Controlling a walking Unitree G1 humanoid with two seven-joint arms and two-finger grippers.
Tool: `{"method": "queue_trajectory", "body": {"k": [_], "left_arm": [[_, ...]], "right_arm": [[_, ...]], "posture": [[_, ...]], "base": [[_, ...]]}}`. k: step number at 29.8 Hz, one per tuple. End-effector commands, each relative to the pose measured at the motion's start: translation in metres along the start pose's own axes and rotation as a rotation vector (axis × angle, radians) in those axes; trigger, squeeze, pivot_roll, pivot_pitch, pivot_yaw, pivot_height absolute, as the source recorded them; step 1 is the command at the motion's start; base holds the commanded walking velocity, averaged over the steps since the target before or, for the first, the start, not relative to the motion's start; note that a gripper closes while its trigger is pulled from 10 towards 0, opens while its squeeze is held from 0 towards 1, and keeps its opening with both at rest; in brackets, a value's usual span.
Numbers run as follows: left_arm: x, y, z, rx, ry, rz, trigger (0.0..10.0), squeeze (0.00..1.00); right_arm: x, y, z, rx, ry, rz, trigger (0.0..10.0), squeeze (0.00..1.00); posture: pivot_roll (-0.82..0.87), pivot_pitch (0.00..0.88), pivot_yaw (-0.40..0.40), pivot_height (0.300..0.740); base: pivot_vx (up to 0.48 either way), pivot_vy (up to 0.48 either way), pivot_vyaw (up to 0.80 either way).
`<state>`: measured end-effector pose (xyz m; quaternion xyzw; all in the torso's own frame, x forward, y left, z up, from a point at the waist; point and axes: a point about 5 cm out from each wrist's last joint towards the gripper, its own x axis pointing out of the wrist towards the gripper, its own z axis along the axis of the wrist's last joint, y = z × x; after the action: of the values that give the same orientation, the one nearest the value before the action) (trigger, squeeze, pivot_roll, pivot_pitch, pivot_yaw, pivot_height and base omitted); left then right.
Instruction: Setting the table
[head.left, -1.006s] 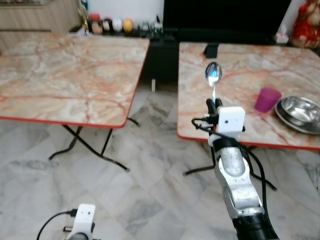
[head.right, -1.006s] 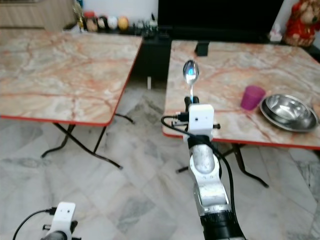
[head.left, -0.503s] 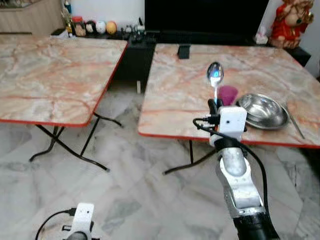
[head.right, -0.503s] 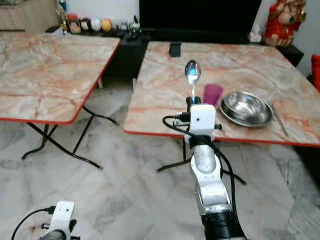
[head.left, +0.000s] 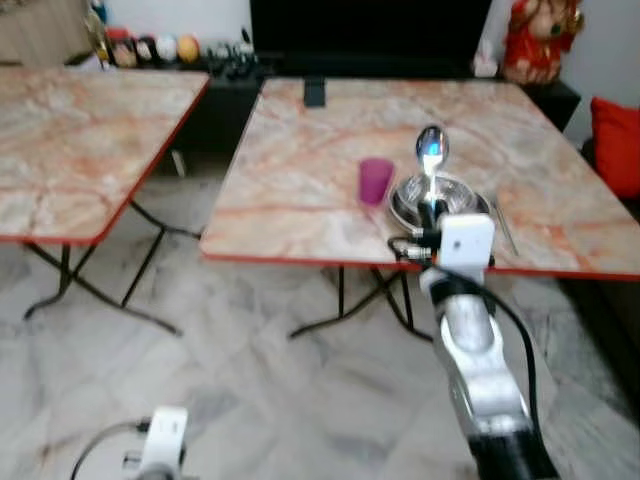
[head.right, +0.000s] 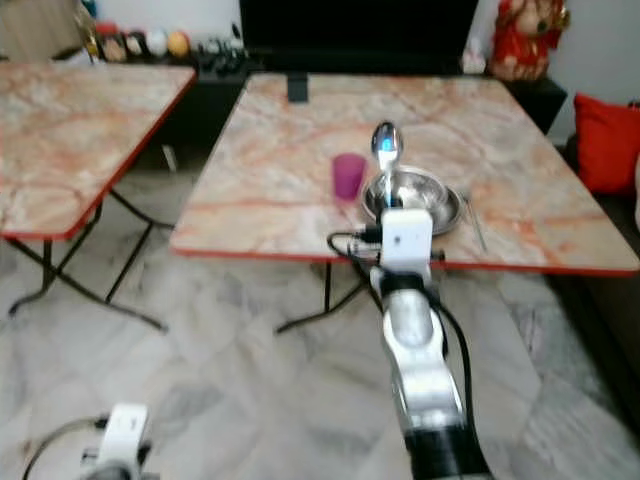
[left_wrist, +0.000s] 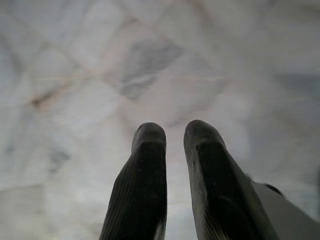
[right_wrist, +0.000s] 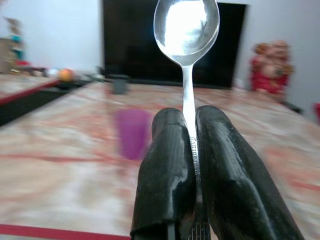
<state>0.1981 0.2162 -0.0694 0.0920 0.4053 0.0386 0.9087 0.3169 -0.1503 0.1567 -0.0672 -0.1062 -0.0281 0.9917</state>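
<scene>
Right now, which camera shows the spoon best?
The right wrist view: the spoon stands large and sharp, its handle clamped between the right gripper fingers, bowl upward. Both eye views show it small, upright before the steel bowl. The left wrist view faces floor.

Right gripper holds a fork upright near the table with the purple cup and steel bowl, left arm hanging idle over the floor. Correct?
Not quite: the right gripper is shut on a spoon, not a fork; the right wrist view shows its round bowl. The rest stands: held upright, near the table with the cup and bowl, left gripper idle over the floor.
</scene>
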Motion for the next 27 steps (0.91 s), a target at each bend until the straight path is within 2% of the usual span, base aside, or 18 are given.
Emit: {"method": "queue_trajectory", "body": {"k": [1, 8, 22, 27], "left_arm": [[-0.0010, 0.0066, -0.0043, 0.022, 0.017, 0.009, 10.0, 0.00], [-0.0002, 0.0041, -0.0001, -0.023, -0.005, -0.001, 10.0, 0.00], [0.0004, 0.0044, 0.0009, -0.009, 0.004, -0.001, 10.0, 0.00], [0.0004, 0.0052, 0.0007, -0.006, 0.006, 0.002, 10.0, 0.00]], "right_arm": [[0.0030, 0.0057, 0.0093, 0.021, -0.034, 0.011, 10.0, 0.00], [0.0038, 0.0062, 0.0098, 0.024, -0.036, 0.010, 10.0, 0.00], [0.0042, 0.0063, 0.0107, 0.046, -0.043, -0.002, 10.0, 0.00], [0.0050, 0.0037, 0.0101, 0.054, -0.035, -0.019, 10.0, 0.00]], "posture": [[-0.01, 0.000, 0.011, 0.740], [-0.01, 0.000, 0.012, 0.740], [-0.01, 0.000, 0.017, 0.740], [-0.01, 0.000, 0.017, 0.740]], "base": [[0.000, 0.000, 0.00], [0.000, 0.000, 0.00], [0.000, 0.000, 0.00], [0.256, 0.000, 0.00]]}}
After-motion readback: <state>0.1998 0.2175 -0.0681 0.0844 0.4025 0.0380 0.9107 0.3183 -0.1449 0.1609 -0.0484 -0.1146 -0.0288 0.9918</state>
